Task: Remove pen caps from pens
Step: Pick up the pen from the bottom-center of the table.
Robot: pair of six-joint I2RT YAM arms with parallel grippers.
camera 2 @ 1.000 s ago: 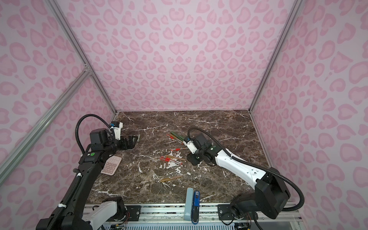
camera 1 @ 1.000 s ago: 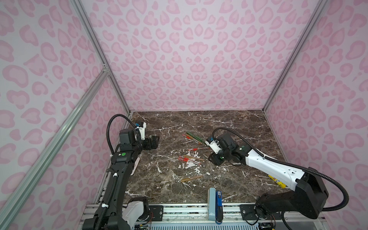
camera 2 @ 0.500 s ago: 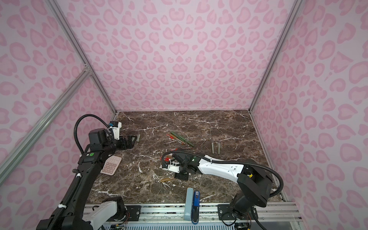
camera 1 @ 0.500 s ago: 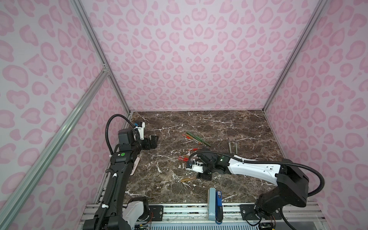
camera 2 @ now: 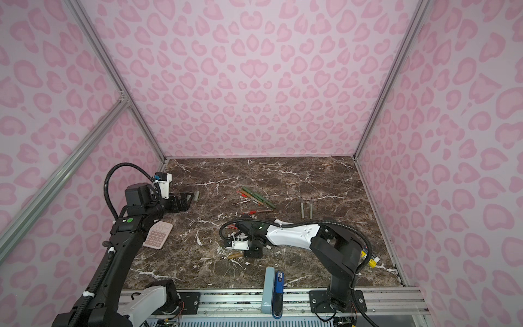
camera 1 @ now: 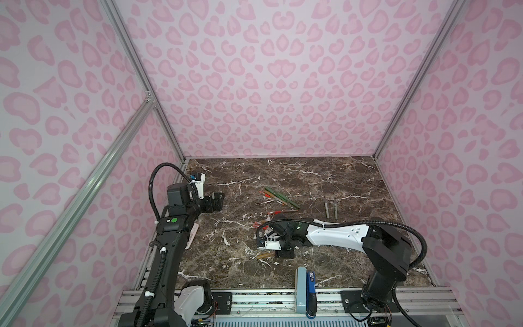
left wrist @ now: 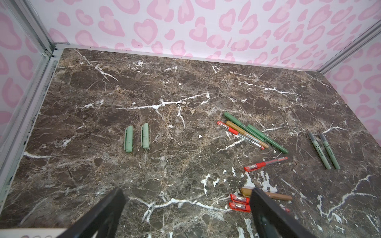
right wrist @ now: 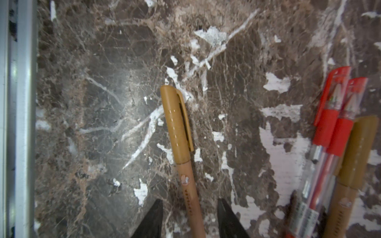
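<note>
A capped tan pen [right wrist: 188,185] lies near the table's front, shown in both top views [camera 1: 264,255] [camera 2: 234,256]. Its tan-orange cap [right wrist: 176,123] points away from my right gripper [right wrist: 190,201]. That gripper [camera 1: 284,253] is low over the pen and open. Its jaws straddle the pen body with a gap on each side. My left gripper [left wrist: 186,192] hangs wide open and empty at the back left [camera 1: 218,201]. Two pale green pen caps [left wrist: 128,142] [left wrist: 145,138] lie loose ahead of it. Two uncapped sage pens [left wrist: 319,150] lie side by side at the right.
A heap of green, tan and red pens [camera 1: 278,198] lies mid-table, with more red pens [right wrist: 329,131] beside the right gripper. A pink calculator [camera 2: 158,235] sits at the left, a blue-grey stapler [camera 1: 305,283] at the front edge, and a yellow-and-blue box [camera 2: 370,259] at the front right.
My right arm has swung from mid-table toward the front and come down over the tan pen, its jaws narrowing. The left arm has not moved.
</note>
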